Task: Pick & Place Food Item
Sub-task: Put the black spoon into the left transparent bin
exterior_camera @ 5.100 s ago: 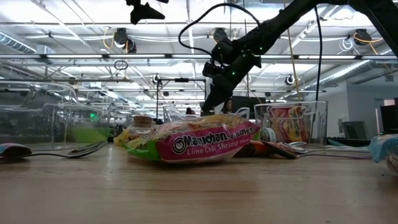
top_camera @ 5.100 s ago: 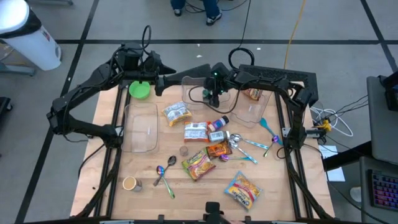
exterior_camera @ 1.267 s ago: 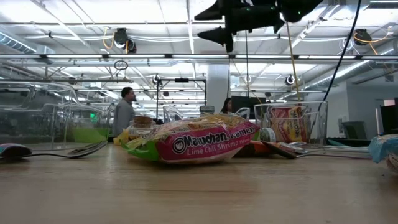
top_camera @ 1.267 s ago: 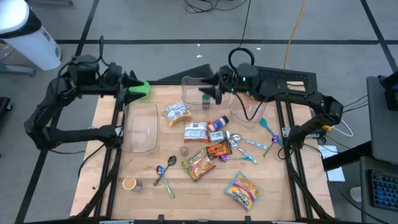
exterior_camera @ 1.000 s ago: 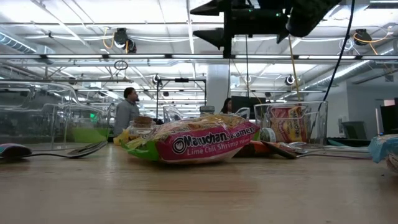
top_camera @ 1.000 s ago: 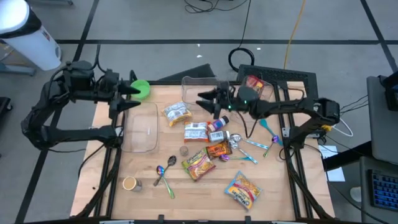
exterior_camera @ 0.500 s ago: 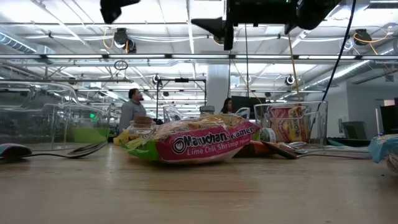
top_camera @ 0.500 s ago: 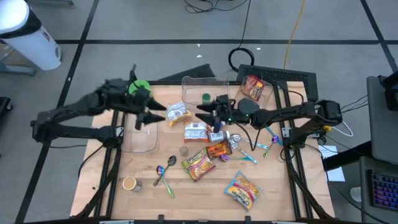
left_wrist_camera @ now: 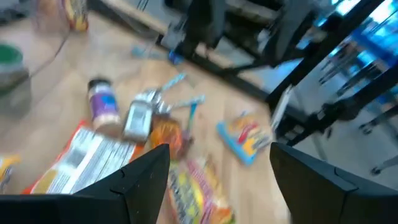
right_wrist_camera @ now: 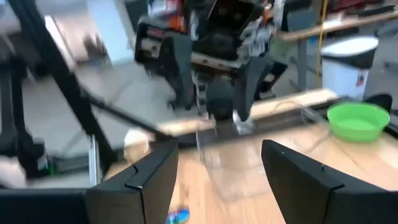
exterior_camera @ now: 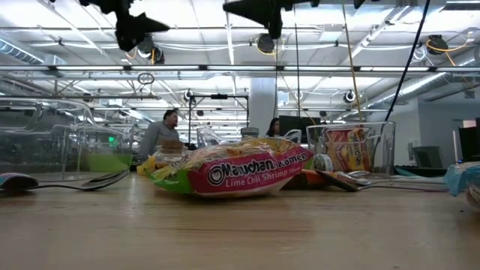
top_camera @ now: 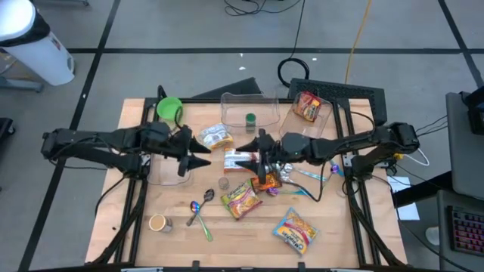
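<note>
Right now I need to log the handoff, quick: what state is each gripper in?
Left gripper: open, holding nothing, above the clear rectangular plastic tray.
Right gripper: open, holding nothing, above the white food packet.

My two arms are showing as dark, near-black jointed links ending in tapered two-finger tools: left gripper (top_camera: 198, 151) and right gripper (top_camera: 243, 155). My fingers (left_wrist_camera: 144, 180) are appearing as flat, matte black, angular plates. Black cables are looping along my right arm (top_camera: 355, 143).
</note>
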You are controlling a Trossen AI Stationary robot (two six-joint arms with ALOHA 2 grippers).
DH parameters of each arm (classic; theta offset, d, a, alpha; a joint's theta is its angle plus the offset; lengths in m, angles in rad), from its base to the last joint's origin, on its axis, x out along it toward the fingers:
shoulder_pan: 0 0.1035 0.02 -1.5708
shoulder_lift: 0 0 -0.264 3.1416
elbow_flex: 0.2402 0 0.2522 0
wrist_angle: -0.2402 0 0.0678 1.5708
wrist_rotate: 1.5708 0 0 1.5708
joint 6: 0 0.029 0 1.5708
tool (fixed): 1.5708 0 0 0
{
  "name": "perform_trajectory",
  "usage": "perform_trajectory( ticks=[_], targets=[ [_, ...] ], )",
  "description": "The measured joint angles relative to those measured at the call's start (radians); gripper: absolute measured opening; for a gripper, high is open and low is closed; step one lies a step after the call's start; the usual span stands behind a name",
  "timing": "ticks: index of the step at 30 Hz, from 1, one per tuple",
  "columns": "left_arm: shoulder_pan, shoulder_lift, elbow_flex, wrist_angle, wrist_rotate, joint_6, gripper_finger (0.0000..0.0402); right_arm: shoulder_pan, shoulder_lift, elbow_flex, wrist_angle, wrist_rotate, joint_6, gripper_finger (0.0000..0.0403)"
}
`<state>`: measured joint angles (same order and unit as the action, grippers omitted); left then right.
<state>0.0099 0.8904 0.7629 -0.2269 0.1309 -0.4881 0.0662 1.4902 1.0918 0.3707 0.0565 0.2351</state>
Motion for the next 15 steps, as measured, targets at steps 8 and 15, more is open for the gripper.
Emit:
perform_trajectory(
  ticks=[8,15],
  targets=[
    [-0.111,0.032,0.0,-0.298,-0.004,-0.075,0.0282,-0.01,0.002,0.005,-0.129,0.004,0.014,0.0219],
    [-0.149,0.114,0.0,-0.38,-0.009,-0.033,0.0282,-0.031,0.002,0.005,-0.128,0.004,0.015,0.0214]
  ],
)
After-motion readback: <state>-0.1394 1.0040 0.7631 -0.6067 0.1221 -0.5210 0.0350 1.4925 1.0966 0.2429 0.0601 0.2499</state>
